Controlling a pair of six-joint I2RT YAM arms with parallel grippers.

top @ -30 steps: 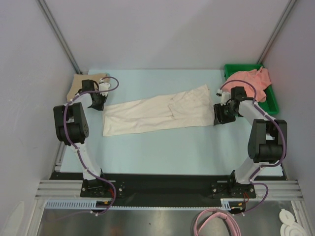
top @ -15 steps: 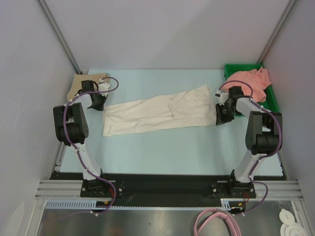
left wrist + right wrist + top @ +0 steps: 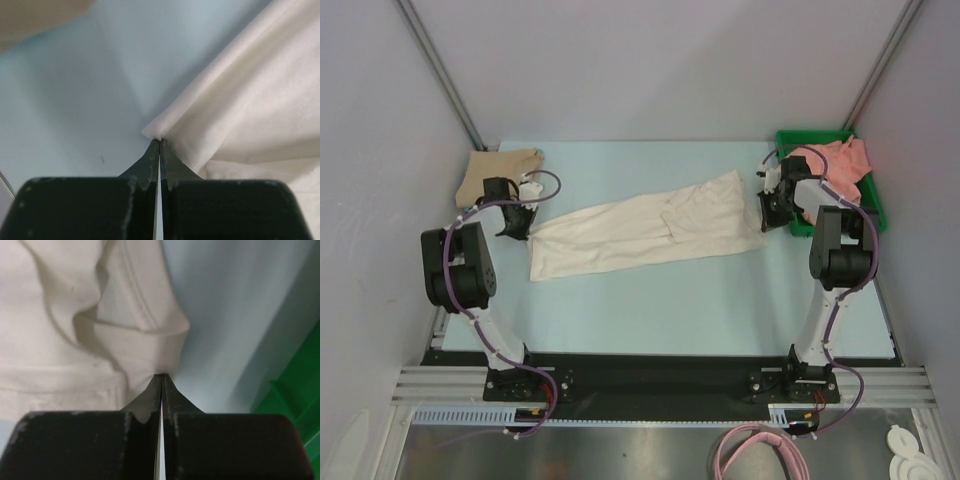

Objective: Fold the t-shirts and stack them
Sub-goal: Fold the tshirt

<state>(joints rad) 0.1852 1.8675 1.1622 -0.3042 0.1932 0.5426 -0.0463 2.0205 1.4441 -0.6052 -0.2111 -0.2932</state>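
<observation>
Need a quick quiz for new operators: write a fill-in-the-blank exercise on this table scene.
1. The cream-white cotton t-shirt lies stretched ____ the left gripper and the right gripper, both shut on it.
2. The salmon-pink cotton t-shirt lies in the ____ plastic tray.
3. The tan-beige cotton t-shirt sits in the far ____ corner of the light blue table.
Missing words: between; green; left.

- Three shirts are lying out: one cream shirt (image 3: 640,232), one tan shirt (image 3: 500,168) and one pink shirt (image 3: 840,160).
- One tray (image 3: 808,139) is sitting at the far right corner.
- One table (image 3: 650,300) is carrying everything.
- Two arms are standing on it: left arm (image 3: 460,270) and right arm (image 3: 840,255).
- Two grippers are showing, one per arm: left gripper (image 3: 159,145) and right gripper (image 3: 161,377).
- One cable coil (image 3: 760,455) is lying below the bases.
</observation>
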